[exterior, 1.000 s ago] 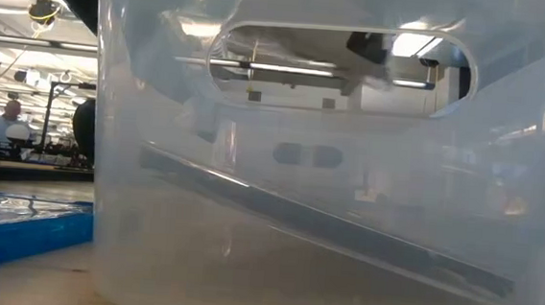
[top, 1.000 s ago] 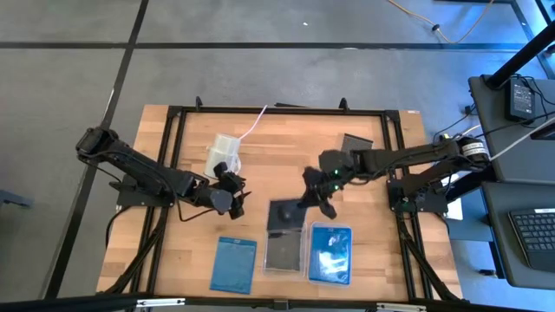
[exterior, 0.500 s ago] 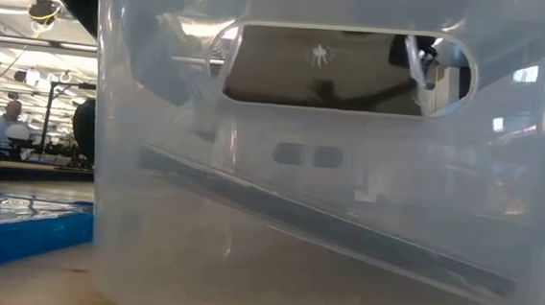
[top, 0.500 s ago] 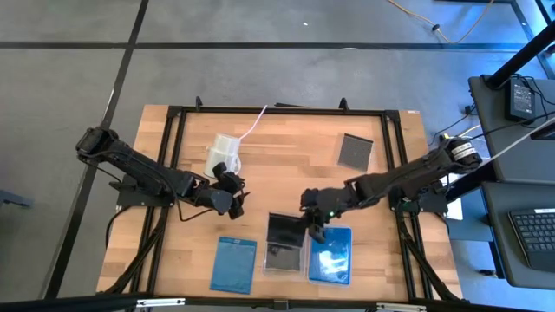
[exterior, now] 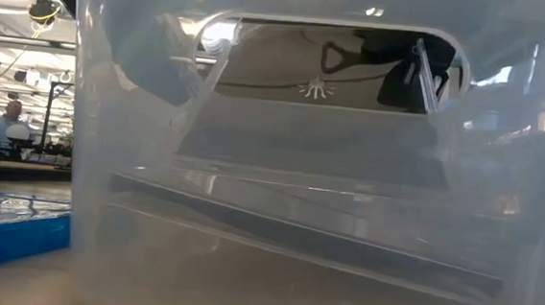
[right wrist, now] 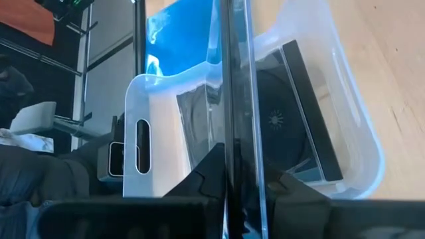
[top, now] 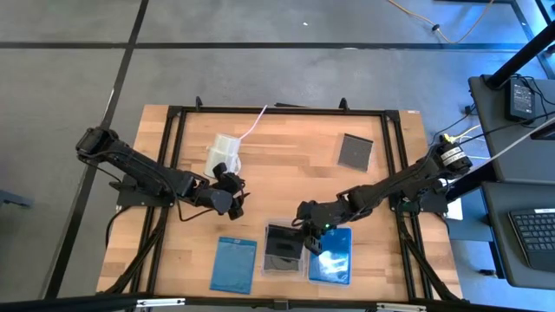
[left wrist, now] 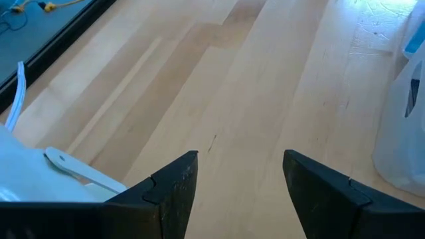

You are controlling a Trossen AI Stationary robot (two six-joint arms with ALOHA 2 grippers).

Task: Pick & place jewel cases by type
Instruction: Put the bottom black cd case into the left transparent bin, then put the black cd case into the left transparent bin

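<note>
case in hand: a thin, flat, clear jewel case with a dark disc; light, stiff and slick, and I judge it brittle at the corners and hinge; best taken by one edge with a firm pinch, as here
right claw: the right claw is pressed onto the edge of that case, pinching it edge-on over the middle clear rounded plastic tray at the near side of the wooden worktop
tray contents: a dark-disc case already leans inside
other cases: a translucent blue case near left; another blue one near right; a dark grey case far right
left claw: the left claw waits spread and empty, left of centre beside the white cylindrical cup
</note>
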